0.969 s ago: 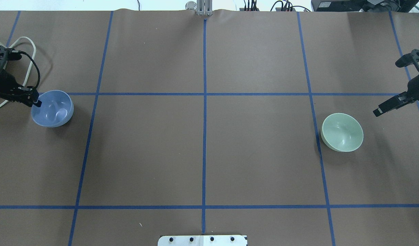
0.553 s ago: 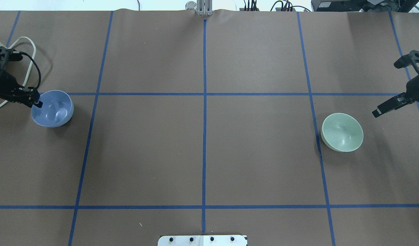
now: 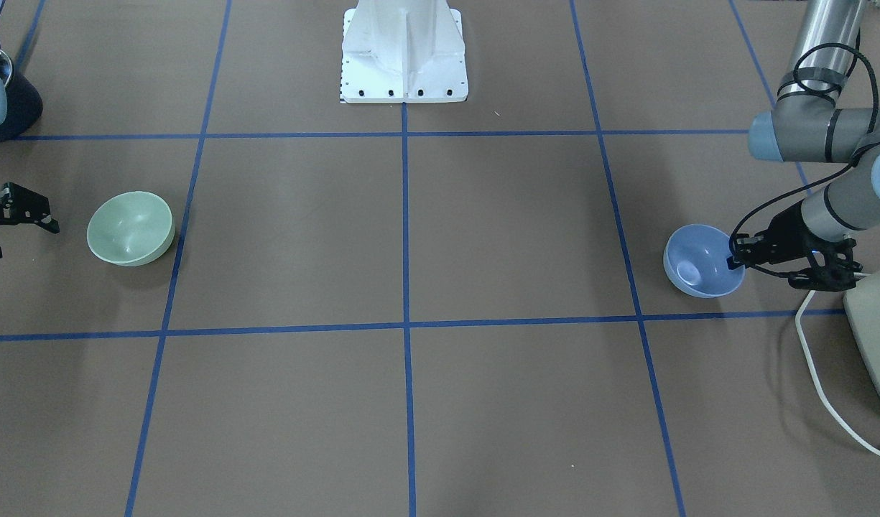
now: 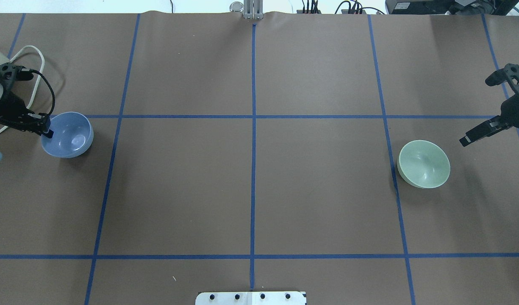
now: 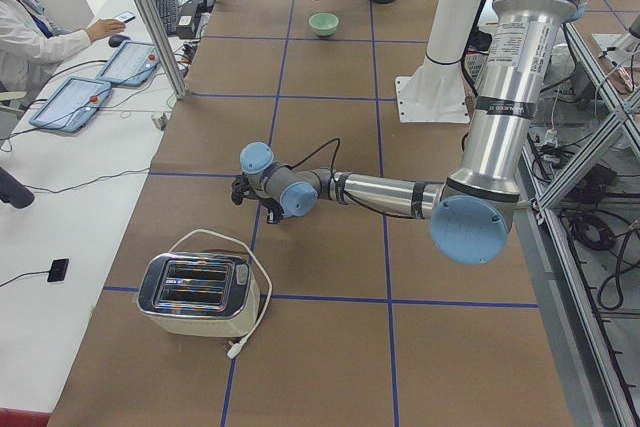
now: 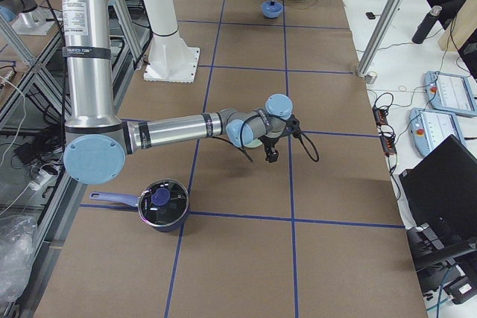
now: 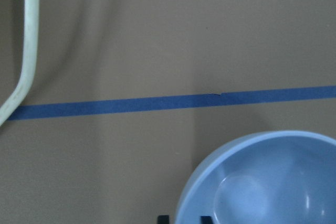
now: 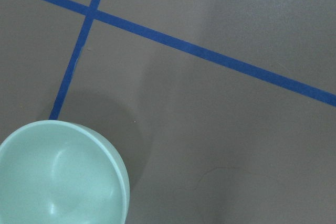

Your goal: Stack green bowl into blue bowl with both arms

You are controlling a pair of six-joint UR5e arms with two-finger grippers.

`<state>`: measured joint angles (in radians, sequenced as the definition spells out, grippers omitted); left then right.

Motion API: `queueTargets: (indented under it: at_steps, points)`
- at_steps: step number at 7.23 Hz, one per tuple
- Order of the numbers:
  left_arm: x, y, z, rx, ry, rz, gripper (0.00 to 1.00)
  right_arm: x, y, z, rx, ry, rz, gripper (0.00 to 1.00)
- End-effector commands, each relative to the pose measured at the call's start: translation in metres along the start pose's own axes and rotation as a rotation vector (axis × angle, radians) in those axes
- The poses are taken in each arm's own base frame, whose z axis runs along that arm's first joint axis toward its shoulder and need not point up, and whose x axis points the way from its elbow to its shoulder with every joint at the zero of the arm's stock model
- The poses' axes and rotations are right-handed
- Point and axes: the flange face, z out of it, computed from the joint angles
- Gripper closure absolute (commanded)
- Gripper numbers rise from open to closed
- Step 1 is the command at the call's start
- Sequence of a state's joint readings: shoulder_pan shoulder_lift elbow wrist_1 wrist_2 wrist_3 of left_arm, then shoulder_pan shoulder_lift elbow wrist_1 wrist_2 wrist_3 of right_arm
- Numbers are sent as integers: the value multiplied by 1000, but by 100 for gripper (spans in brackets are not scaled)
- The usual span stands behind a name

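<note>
The blue bowl sits upright at the table's far left; it also shows in the front view and the left wrist view. My left gripper is shut on its left rim, one finger inside and one outside. The green bowl stands upright on the right side, and shows in the front view and the right wrist view. My right gripper is open and empty, raised above the table to the bowl's right, apart from it. Its fingers do not show in its wrist view.
A toaster with a white cable stands just left of the blue bowl. A dark pot sits near the right arm's base. The white pedestal is at the near centre edge. Blue tape lines grid the brown table.
The left gripper and the blue bowl have shifted slightly to the right together. The right gripper has hardly moved. The green bowl has not moved.
</note>
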<state>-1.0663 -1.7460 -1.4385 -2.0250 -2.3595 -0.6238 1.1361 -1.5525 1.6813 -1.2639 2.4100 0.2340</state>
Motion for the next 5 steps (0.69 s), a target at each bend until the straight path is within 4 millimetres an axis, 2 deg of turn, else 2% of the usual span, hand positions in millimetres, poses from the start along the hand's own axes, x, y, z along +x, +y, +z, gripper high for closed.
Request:
queueTargets:
  at_steps: [1,2,3,4,5]
  points:
    - [2,0,-1,1,2,2,100,-5,0,4,-1,-2,-16,2]
    - [7,0,-4,7,7,7,100,-6,-1,4,-1,-4,-18,9]
    - [21,0,-15,13,22,19,100,-8,-3,3,2,-5,-18,13]
    - [41,1,-25,-14,86,-17,100,-8,-4,4,3,-4,-17,15]
    - [71,-9,-42,-2,123,-110,100,-13,-7,5,1,-8,-1,15]
